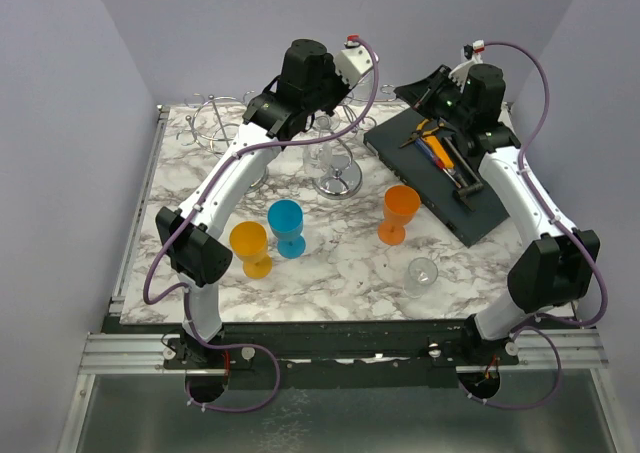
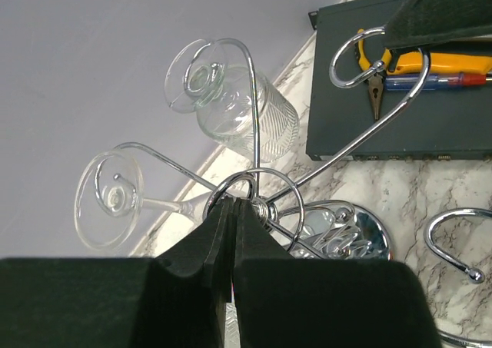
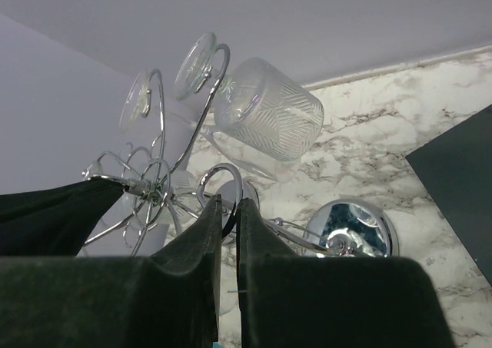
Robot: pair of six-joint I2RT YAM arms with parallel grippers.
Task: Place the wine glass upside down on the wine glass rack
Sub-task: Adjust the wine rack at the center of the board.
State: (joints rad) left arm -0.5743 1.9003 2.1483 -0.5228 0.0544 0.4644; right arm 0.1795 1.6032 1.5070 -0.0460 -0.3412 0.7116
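Wine glass (image 1: 422, 273) is being left upright at five o'clock, unhung. The wine glass rack (image 2: 369, 236), with hung glasses (image 2: 246, 106), is being pinched by the left gripper (image 2: 233, 206) and right gripper (image 3: 228, 210).

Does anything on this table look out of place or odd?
Pliers and a screwdriver lie on the dark case at the right, odd among glassware. The clear glass near the front right stands upright.

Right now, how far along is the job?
Done: a ribbed glass and a stemmed glass hang upside down on the rack. In hand: left tool and right tool grip rack wire, no glass. Left: yellow, blue, orange goblets and a clear glass on the table.
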